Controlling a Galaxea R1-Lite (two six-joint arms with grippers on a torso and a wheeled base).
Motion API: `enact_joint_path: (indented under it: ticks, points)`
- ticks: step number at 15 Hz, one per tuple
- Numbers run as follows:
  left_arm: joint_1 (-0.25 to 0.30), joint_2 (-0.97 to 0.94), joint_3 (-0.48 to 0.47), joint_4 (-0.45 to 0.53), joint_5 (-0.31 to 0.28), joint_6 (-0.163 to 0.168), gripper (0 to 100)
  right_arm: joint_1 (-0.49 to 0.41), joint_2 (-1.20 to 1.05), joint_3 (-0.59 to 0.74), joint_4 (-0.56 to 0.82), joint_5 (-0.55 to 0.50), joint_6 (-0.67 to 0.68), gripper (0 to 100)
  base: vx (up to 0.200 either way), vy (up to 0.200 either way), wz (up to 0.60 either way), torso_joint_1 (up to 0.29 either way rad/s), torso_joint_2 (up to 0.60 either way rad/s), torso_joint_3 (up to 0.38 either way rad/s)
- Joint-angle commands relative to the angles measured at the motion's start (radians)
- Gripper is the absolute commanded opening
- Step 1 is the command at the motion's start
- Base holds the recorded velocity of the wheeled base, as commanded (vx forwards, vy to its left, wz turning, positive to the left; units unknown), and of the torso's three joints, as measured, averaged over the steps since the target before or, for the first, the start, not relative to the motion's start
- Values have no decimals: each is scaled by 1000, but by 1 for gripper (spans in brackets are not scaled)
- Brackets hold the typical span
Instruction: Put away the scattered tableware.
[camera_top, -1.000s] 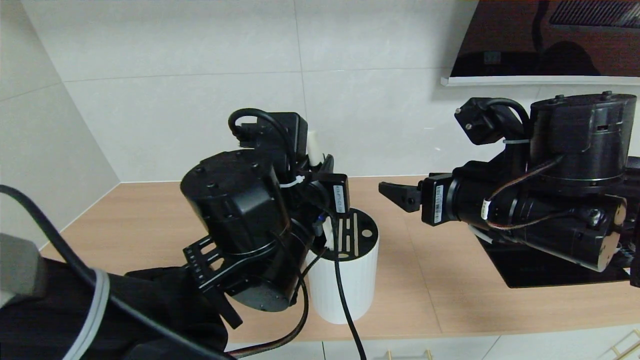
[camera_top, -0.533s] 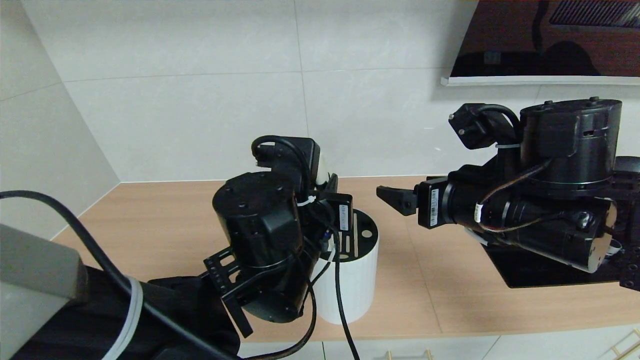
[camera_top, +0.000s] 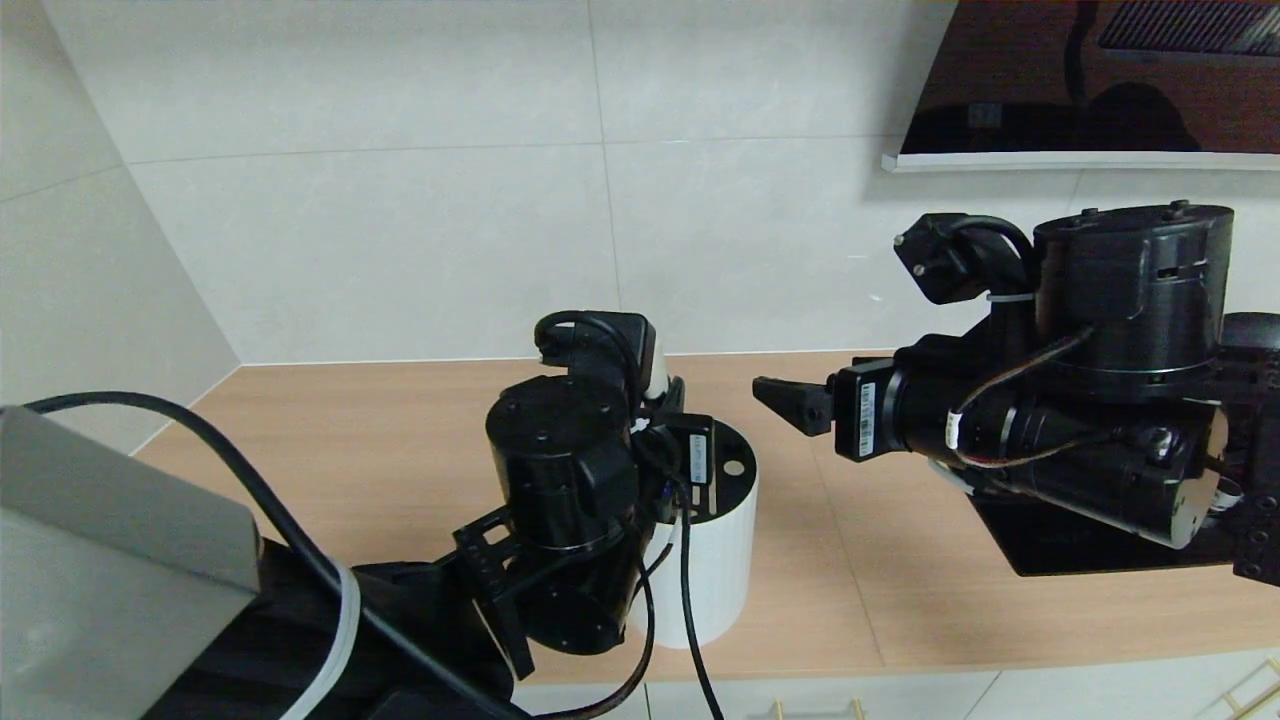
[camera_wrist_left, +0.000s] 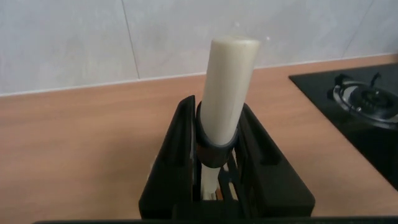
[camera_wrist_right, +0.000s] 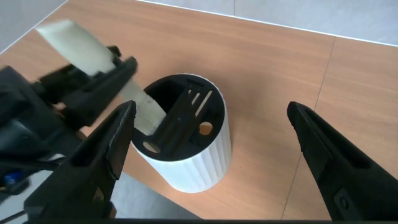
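While a cream-handled utensil (camera_wrist_left: 229, 81) is clamped over the white holder (camera_top: 715, 570) by the left gripper (camera_wrist_left: 217, 127), the right gripper (camera_top: 785, 400) is held open. It is seen at the holder's two o'clock.

- The utensil holder (camera_top: 715, 560) stands on the countertop (camera_top: 350, 440), near its front edge.
- The left gripper (camera_top: 665, 400) is above the holder's left part and grips a utensil (camera_wrist_left: 229, 81). The handle points up and the lower end reaches the holder's top.
- The right gripper (camera_top: 785, 398) is to the right of the holder, apart from it.
- The cooktop (camera_top: 1060, 540) lies at the far right.
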Motion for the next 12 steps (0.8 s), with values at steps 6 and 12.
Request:
enact_joint_path:
  ticks: [6,12]
  points:
    - [15,68,-9,0,-1,-3,0,0,10,1,-1,1,-1,100,0,0,0,0,0,0]
    - [15,82,-9,0,0,-4,0,0,10,0,-1,1,-1,100,0,0,0,0,0,0]
